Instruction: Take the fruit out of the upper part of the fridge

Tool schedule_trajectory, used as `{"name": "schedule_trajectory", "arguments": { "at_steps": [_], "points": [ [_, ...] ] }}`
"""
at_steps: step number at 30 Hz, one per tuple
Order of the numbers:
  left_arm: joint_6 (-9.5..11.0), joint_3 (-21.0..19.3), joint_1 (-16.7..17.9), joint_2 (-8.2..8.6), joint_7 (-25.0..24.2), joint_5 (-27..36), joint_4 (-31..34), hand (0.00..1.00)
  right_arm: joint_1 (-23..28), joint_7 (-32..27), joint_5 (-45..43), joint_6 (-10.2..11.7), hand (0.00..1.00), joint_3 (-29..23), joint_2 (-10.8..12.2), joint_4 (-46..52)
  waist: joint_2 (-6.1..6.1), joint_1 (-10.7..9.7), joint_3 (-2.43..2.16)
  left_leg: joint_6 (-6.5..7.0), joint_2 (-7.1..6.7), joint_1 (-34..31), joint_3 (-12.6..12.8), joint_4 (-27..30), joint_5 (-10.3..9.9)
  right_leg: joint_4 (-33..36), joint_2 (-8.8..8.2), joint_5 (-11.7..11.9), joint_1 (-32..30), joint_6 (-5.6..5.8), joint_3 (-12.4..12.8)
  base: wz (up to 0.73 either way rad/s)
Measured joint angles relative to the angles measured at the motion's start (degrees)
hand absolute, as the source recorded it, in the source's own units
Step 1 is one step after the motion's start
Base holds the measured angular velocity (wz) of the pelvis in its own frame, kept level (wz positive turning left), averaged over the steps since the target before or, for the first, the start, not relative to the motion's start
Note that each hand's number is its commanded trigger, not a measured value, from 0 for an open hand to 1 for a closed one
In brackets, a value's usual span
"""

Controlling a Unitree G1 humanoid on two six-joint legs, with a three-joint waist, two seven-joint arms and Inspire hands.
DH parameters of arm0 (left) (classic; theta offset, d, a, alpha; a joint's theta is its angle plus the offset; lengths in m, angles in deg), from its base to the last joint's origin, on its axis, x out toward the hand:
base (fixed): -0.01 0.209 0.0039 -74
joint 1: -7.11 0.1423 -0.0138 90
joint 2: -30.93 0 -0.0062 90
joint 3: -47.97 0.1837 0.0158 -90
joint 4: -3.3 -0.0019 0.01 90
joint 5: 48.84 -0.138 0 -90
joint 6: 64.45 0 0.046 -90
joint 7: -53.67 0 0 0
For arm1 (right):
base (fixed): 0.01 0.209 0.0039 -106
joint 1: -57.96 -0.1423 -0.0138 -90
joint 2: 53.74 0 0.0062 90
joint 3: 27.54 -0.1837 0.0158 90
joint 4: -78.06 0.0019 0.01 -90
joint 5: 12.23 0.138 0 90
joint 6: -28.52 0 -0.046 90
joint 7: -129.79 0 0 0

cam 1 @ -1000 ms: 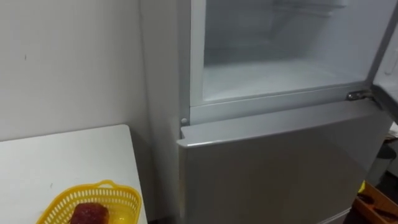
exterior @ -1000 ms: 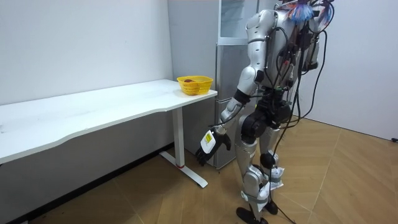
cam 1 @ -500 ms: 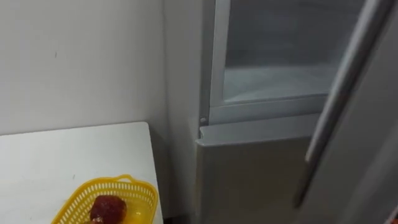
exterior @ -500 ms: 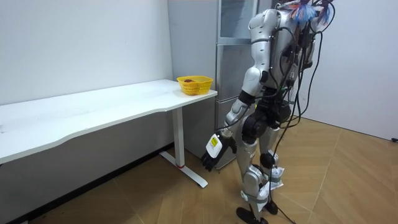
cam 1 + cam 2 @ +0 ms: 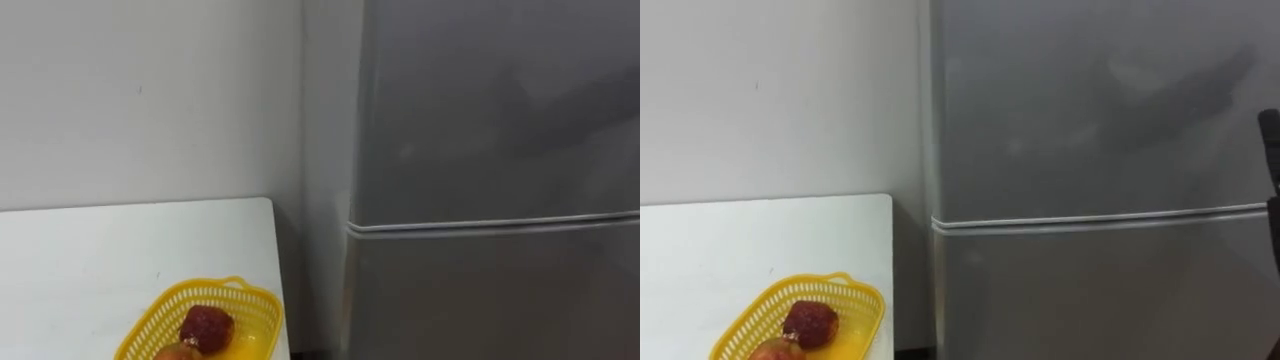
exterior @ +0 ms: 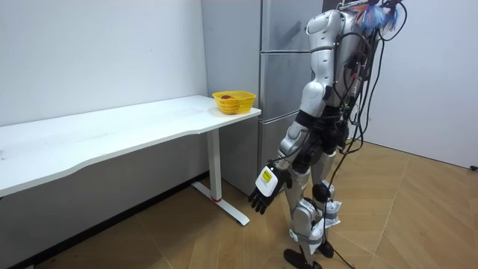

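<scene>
Basket (image 5: pixel 215 288) on white table (image 5: pixel 100 255) (fridge (image 5: pixel 490 150) alongside)

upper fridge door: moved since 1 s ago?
Yes. The upper fridge door has swung shut. It now sits flush above the lower door, covering the compartment that stood open before.
</scene>
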Motion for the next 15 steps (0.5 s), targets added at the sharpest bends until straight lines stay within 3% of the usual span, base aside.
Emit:
{"name": "schedule_trajectory", "arguments": {
  "at_steps": [15],
  "points": [
    [0.1,-0.09,-0.07,0.05,0.0,-0.07,0.06,0.0,-0.45,-0.07,-1.74,0.23,0.0,0.82,0.01,-0.43,-0.09,0.83,0.18,0.0,-0.06,-0.02,-0.09,-0.07,0.0,-0.14,-0.03,-0.04,0.11,0.05,-0.1,0.0]
  ]
}}
